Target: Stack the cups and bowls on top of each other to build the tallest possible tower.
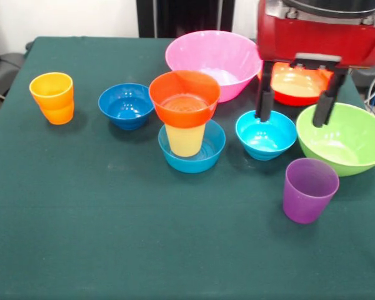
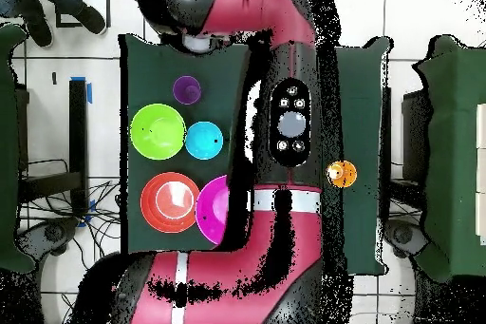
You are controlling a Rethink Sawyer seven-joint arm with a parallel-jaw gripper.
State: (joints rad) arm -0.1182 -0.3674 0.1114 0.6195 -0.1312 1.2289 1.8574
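The tower stands mid-table: a mid-blue small bowl (image 1: 203, 157) holds the upright yellow cup (image 1: 185, 140), and an orange-red small bowl (image 1: 184, 97) sits on the cup. My gripper (image 1: 294, 103) is open and empty. It hangs high above the table near the purple cup, in front of the cyan small bowl (image 1: 265, 135) (image 2: 203, 140), the lime green large bowl (image 1: 347, 139) (image 2: 158, 130) and the orange-red large bowl (image 1: 298, 84) (image 2: 169, 201). The purple cup (image 1: 309, 189) (image 2: 186, 89) stands upright in front of the green bowl. The arm hides the gripper and the tower in the overhead view.
The pink large bowl (image 1: 212, 57) (image 2: 213, 208) sits behind the tower. A dark blue small bowl (image 1: 126, 105) is left of the tower. The orange cup (image 1: 51, 98) (image 2: 342, 174) stands at the far left. All rest on the green table (image 1: 112, 225).
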